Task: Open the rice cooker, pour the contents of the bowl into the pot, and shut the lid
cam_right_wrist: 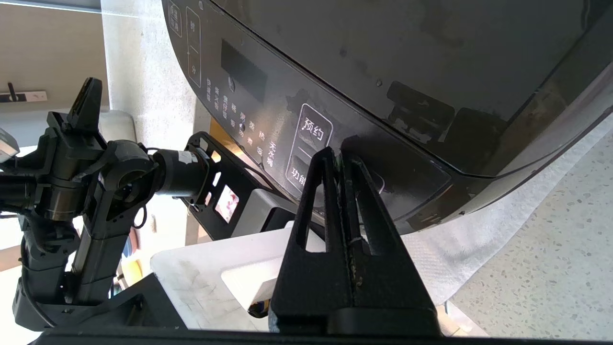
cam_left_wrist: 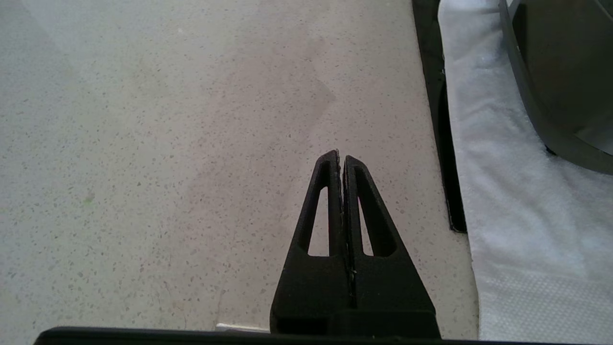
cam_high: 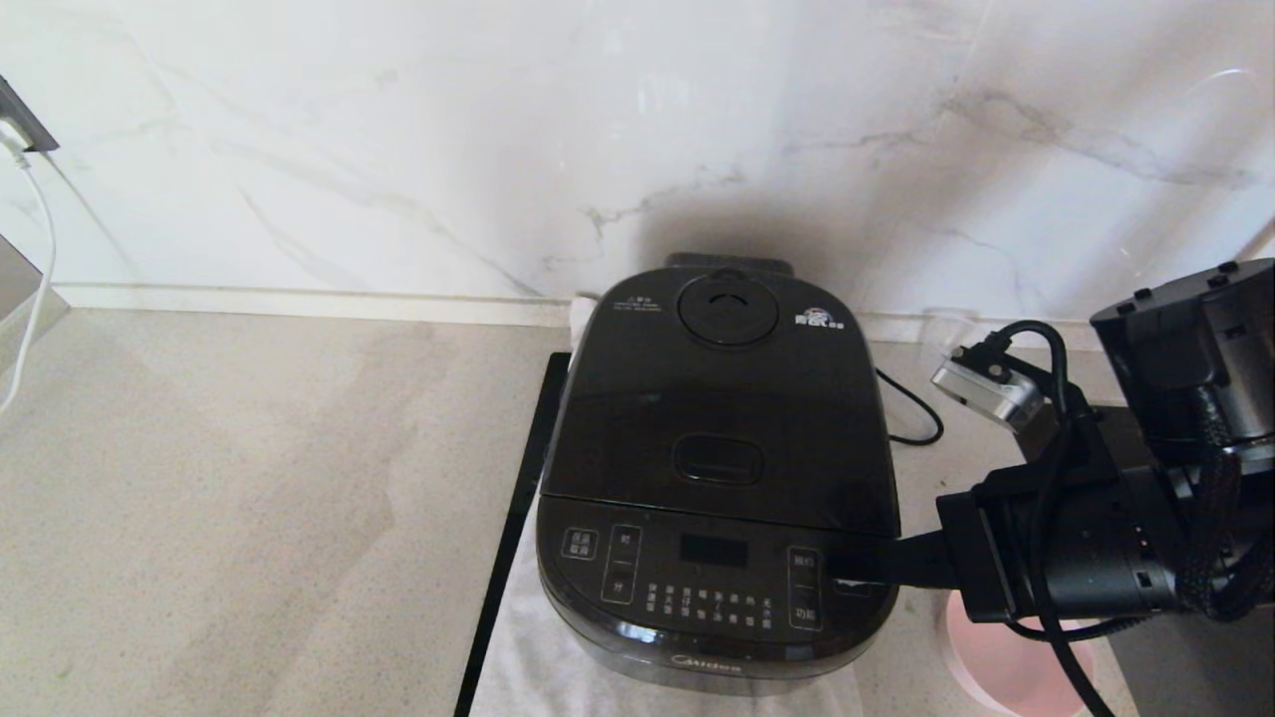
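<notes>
The black rice cooker point(cam_high: 717, 478) stands in the middle of the counter with its lid point(cam_high: 722, 398) down, so the pot is hidden. The steam vent point(cam_high: 727, 309) and rectangular lid button point(cam_high: 717, 460) face up. My right gripper point(cam_high: 847, 570) reaches in from the right, shut and empty, its tips point(cam_right_wrist: 340, 154) over the right end of the touch panel point(cam_right_wrist: 306, 143). The pink bowl point(cam_high: 981, 657) sits right of the cooker, mostly hidden under my right arm; its contents do not show. My left gripper point(cam_left_wrist: 341, 157) is shut and empty above bare counter left of the cooker point(cam_left_wrist: 565, 72).
A white cloth point(cam_high: 518, 647) lies under the cooker, with a black strip point(cam_high: 518, 498) along its left side. A black power cord point(cam_high: 911, 413) runs behind the cooker on the right. The marble wall is close behind. Bare counter point(cam_high: 249, 478) stretches to the left.
</notes>
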### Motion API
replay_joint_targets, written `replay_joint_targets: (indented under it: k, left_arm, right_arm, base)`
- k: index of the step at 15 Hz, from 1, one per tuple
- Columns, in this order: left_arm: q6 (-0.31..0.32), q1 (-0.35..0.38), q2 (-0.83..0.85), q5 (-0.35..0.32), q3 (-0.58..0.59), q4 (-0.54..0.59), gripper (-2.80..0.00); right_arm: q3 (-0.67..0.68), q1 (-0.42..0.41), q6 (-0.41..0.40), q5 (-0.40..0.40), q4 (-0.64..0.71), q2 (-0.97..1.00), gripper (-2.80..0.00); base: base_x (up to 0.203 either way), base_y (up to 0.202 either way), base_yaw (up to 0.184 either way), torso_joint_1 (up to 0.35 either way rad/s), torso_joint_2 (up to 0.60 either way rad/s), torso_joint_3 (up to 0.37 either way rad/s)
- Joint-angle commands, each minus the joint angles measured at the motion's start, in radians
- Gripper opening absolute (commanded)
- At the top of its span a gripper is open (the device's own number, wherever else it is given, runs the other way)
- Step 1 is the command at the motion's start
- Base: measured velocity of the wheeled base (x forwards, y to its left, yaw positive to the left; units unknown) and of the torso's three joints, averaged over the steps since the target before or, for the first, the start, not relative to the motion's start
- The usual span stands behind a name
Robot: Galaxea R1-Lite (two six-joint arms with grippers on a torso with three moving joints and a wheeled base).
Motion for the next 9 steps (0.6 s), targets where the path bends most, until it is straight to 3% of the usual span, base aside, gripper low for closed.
replay_joint_targets:
  k: [1, 9]
  left_arm:
    - [0.000, 0.000, 0.000, -0.001, 0.009, -0.001, -2.80]
    - [0.000, 0.000, 0.000, -0.001, 0.009, -0.001, -2.80]
  right_arm:
    - [0.001, 0.000, 0.003, 0.002, 0.002, 0.002, -2.80]
    - [-0.029, -0.009, 0.003, 0.003, 0.004, -0.044, -2.80]
  base:
    - [0.000, 0.000, 0.000, 0.000, 0.00, 0.000]
    - [0.000, 0.000, 0.000, 0.000, 0.00, 0.000]
